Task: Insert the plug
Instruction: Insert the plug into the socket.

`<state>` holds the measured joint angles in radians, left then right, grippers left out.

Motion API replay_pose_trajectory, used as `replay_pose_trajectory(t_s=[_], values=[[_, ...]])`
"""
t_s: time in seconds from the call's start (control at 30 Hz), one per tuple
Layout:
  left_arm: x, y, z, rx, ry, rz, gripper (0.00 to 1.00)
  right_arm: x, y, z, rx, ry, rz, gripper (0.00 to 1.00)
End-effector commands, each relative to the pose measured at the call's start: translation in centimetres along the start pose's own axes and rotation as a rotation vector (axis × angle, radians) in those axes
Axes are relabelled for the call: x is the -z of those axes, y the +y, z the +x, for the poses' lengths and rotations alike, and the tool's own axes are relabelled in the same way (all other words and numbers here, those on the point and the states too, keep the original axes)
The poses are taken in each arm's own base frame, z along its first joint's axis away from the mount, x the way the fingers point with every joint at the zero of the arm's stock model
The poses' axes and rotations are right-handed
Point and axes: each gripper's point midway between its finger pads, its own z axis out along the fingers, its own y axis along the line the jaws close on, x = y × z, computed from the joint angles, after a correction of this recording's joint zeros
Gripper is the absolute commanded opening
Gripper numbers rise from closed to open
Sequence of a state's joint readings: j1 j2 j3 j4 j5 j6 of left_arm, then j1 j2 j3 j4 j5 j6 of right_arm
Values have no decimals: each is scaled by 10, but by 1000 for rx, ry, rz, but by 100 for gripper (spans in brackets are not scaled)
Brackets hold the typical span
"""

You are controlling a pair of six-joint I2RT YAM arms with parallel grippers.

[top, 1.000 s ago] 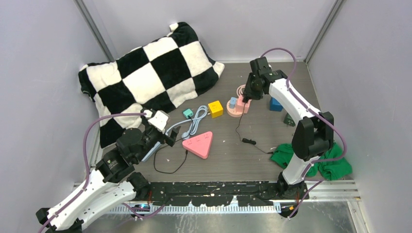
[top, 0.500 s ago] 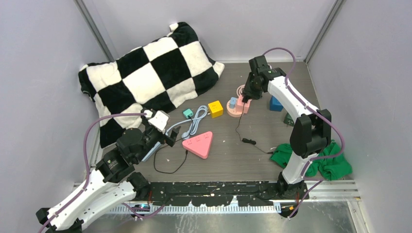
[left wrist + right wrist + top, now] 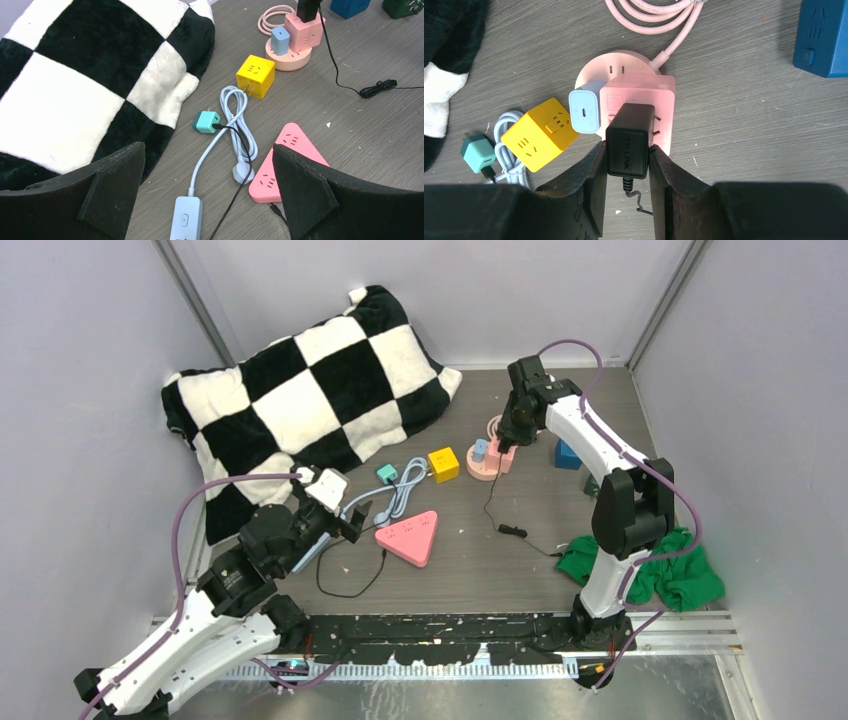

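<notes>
Right pincer point(image 3: 626, 150), gripping black plug point(image 3: 627, 137), shifted slightly left.

Checkered pillow point(image 3: 300, 410) blocks far-left corner. Centre crowded: yellow cube point(image 3: 443, 464), teal adapter point(image 3: 386, 472), blue cable point(image 3: 400, 495), pink triangle strip point(image 3: 408, 537). Pink cube socket point(image 3: 638, 102), w/ black plug point(image 3: 629, 130) in right gripper point(image 3: 626, 150) over it: light-blue adapter point(image 3: 585, 111) touching its left side, pink coil point(image 3: 654, 12) on far side, blue block point(image 3: 821, 37) to the right w/ bare gap btwn. Green cloth point(image 3: 650, 565) fills near-right corner. Thin black cord point(image 3: 500, 515) crosses bare desk point(image 3: 460, 570) btwn cloth & strip.
</notes>
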<state>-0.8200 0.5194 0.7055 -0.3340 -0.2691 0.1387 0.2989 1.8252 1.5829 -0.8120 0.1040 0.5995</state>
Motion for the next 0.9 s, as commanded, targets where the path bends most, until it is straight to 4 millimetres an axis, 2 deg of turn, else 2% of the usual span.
replay_pose_trajectory(t_s=[0.0,0.23,0.4,0.53,0.67,0.77,0.87], values=[[0,1,-8,3,-33,0,99,-37,-48,51,56,172,199,1],[-1,0,-7,1,-27,4,99,-50,-51,68,62,204,194,1],[-2,0,-4,-4,-21,-3,99,-52,-49,66,63,204,192,1],[-4,0,-2,-10,-11,-2,99,-33,-37,36,69,139,182,14],[-4,1,-1,-15,-3,-7,99,-3,-20,3,58,65,141,31],[-3,2,-1,-17,-6,-11,99,21,-10,-19,51,12,117,46],[-4,1,0,-18,-5,-8,99,43,-5,-31,45,-25,101,62]])
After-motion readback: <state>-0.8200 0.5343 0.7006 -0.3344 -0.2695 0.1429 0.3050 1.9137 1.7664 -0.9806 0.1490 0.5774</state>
